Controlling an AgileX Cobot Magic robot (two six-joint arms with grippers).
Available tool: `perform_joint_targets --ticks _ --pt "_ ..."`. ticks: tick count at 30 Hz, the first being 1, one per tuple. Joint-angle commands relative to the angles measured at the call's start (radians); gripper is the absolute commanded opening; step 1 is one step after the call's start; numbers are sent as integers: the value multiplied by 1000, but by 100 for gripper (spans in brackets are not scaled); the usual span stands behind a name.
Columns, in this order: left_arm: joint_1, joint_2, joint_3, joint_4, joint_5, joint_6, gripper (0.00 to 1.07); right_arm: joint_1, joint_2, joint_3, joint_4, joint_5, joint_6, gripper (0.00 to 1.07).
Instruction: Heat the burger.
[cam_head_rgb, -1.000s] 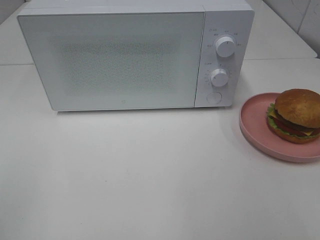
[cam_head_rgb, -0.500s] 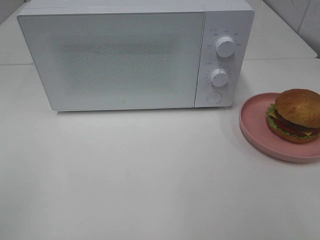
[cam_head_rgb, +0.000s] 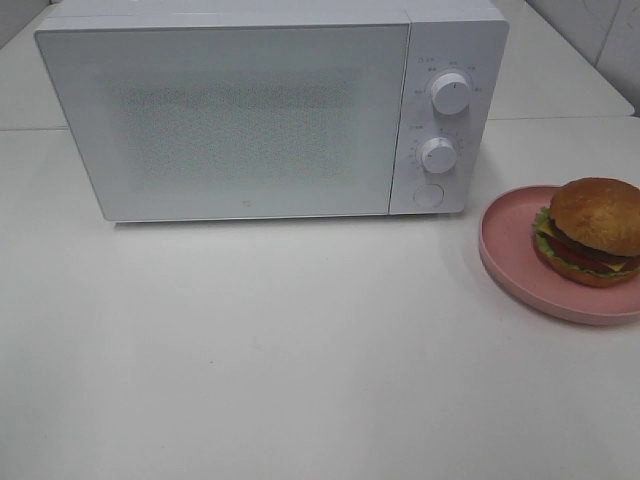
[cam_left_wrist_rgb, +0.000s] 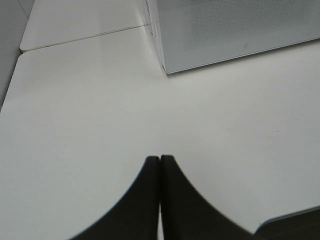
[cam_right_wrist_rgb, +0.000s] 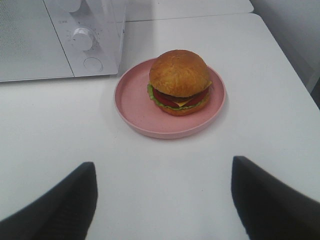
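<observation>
The burger (cam_head_rgb: 593, 230) sat on a pink plate (cam_head_rgb: 510, 255) just right of the closed microwave (cam_head_rgb: 270, 110). The right gripper (cam_right_wrist_rgb: 162, 200) hung before the plate, jaws spread wide and empty. The left gripper (cam_left_wrist_rgb: 160, 165) was pressed closed, holding nothing, near the microwave's left corner.

Nothing has shifted since the earlier views: the burger (cam_head_rgb: 594, 231) lies exactly as before.
</observation>
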Motion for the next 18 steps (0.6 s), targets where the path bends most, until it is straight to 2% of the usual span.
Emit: perform_joint_targets --ticks 1,18 --pt "1 -21 4 -4 -14 -1 0 -7 -27 2 -6 -11 -14 71" --pt "1 -21 4 -4 -14 -1 0 -7 -27 2 -6 -11 -14 71"
